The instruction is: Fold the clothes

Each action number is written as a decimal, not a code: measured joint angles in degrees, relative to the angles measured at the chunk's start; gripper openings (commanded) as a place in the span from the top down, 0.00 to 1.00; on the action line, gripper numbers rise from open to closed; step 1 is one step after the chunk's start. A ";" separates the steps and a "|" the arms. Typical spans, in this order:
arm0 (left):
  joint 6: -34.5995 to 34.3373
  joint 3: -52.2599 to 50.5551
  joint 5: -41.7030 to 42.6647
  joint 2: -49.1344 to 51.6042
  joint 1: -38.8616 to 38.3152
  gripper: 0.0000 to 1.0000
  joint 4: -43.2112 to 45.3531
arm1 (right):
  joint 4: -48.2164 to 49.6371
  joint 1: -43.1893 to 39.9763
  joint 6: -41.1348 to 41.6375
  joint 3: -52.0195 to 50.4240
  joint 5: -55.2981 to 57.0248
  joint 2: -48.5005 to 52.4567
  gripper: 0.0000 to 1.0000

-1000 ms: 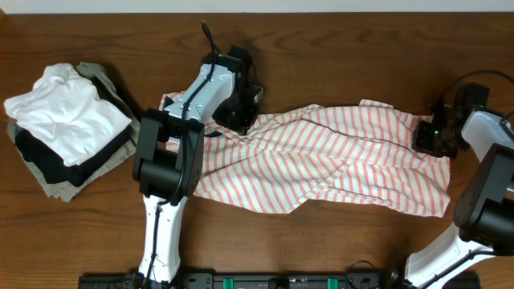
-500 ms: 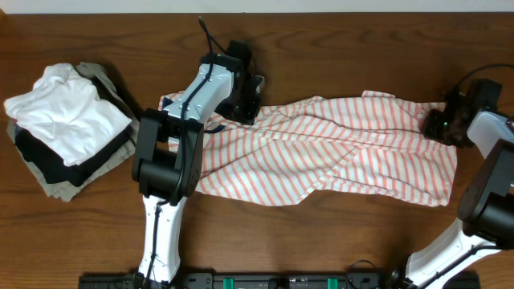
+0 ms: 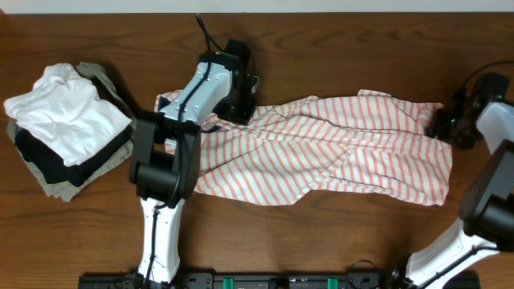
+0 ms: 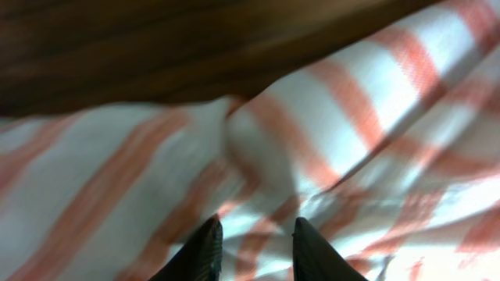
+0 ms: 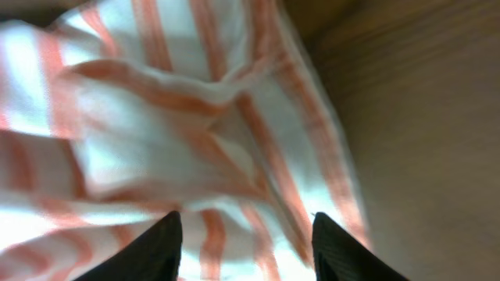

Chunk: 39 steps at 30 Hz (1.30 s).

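Clothes (image 3: 321, 148) stretch sideways, near edge wavy on table (image 3: 321, 241).

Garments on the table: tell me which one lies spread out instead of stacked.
The orange-striped white shirt, stretched out flat in the middle. The others, plain white, black and khaki, sit stacked in a pile at the left of the overhead view.

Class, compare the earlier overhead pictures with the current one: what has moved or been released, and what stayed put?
Both pincers drew apart, the left pincer toward the far edge, the right pincer outward, spreading the striped shirt flatter. Both now stand open, letting the cloth go. The folded pile stayed put.
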 measured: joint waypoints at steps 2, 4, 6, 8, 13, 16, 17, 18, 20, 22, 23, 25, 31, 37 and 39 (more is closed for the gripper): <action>-0.09 -0.28 -1.79 -2.78 0.26 0.66 -1.55 | -2.54 -0.13 0.07 1.14 0.59 -3.67 0.43; -0.13 -0.44 -3.13 -7.02 0.46 0.65 -3.26 | -6.14 -0.22 0.76 2.03 1.01 -9.14 0.43; -0.70 -0.44 -3.82 -11.54 0.57 0.65 -4.83 | -10.58 -0.24 2.03 2.82 1.25 -14.27 0.43; -2.21 -0.39 -4.87 -16.02 0.57 0.65 -7.76 | -14.43 -0.26 3.45 3.34 1.51 -18.43 0.43; -7.23 -1.27 -8.33 -21.20 0.57 0.65 -13.77 | -18.67 -0.63 6.88 1.77 2.71 -23.50 0.39; -8.94 -6.47 -9.55 -22.88 0.57 0.65 -11.45 | -18.49 -1.44 8.83 -1.92 3.28 -25.27 0.37; -9.53 -9.49 -9.77 -23.96 0.57 0.65 -9.81 | -18.27 -2.05 9.22 -3.13 3.30 -25.66 0.37; -10.19 -12.57 -9.94 -25.27 0.57 0.65 -7.82 | -17.92 -2.54 9.86 -4.92 3.23 -26.29 0.37; -11.56 -19.67 -10.21 -29.07 0.57 0.65 -3.76 | -17.18 -3.17 10.95 -8.44 2.62 -27.12 0.38; -13.16 -26.18 -10.45 -33.99 0.57 0.64 0.57 | -15.89 -3.30 12.20 -11.91 1.53 -27.47 0.38; -13.99 -29.35 -10.45 -36.94 0.57 0.63 2.34 | -15.32 -3.30 12.83 -13.25 1.09 -27.50 0.38; -15.74 -34.95 -10.45 -42.69 0.57 0.61 5.55 | -13.11 -3.30 14.34 -16.94 0.50 -27.50 0.38; -21.38 -49.20 -10.47 -52.57 0.57 0.55 14.21 | -3.23 -3.30 18.64 -27.10 -0.35 -27.61 0.37; -25.68 -59.36 -10.43 -51.93 0.57 0.53 21.44 | 1.20 -3.30 21.73 -34.03 0.31 -27.61 0.38; -26.97 -61.13 -10.43 -51.91 0.57 0.52 22.49 | 1.22 -3.30 22.32 -35.06 0.79 -27.61 0.38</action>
